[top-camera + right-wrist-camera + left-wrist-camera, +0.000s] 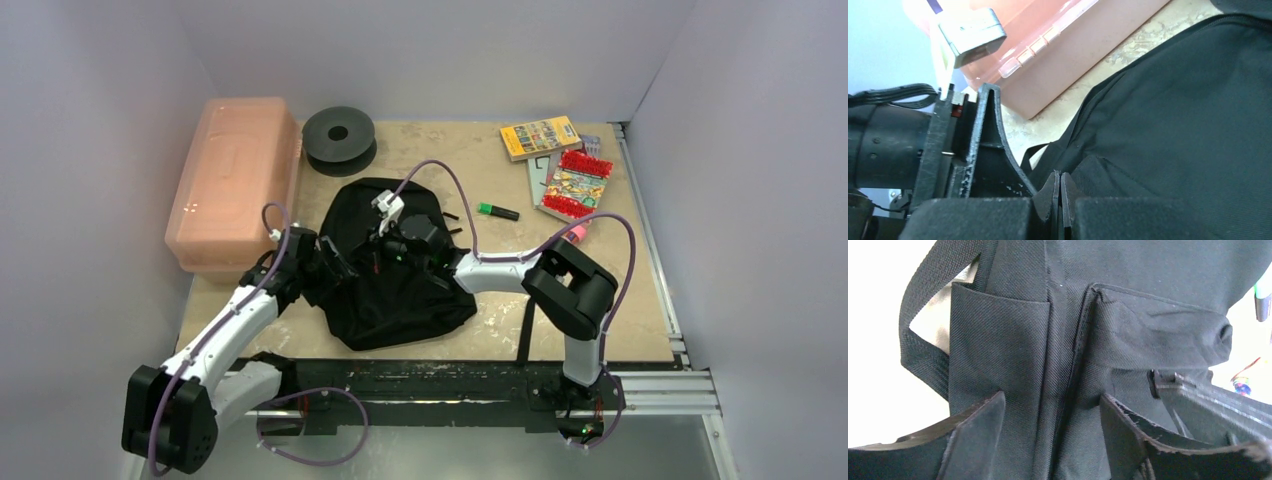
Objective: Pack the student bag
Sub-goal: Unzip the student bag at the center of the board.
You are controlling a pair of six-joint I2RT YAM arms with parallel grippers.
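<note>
Black bag [400,295] lies mid-worktop [600,330]. Left fingers [978,425] at its left edge, spread apart, a fabric fold between them. Right fingers [1045,197] over the bag, pressed together.

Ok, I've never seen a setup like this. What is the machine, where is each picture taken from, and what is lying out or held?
These are two robot arms bolted at the near edge of a table. The wide picture comes from a fixed camera above and behind them; the other two come from a camera on each wrist, looking along that arm's own tool. On the table lie a black backpack, a pink plastic box, a black spool, a green highlighter and some books. The left tool is open, its fingers either side of a fold of the backpack. The right tool is shut, apparently pinching the backpack's fabric.
</note>
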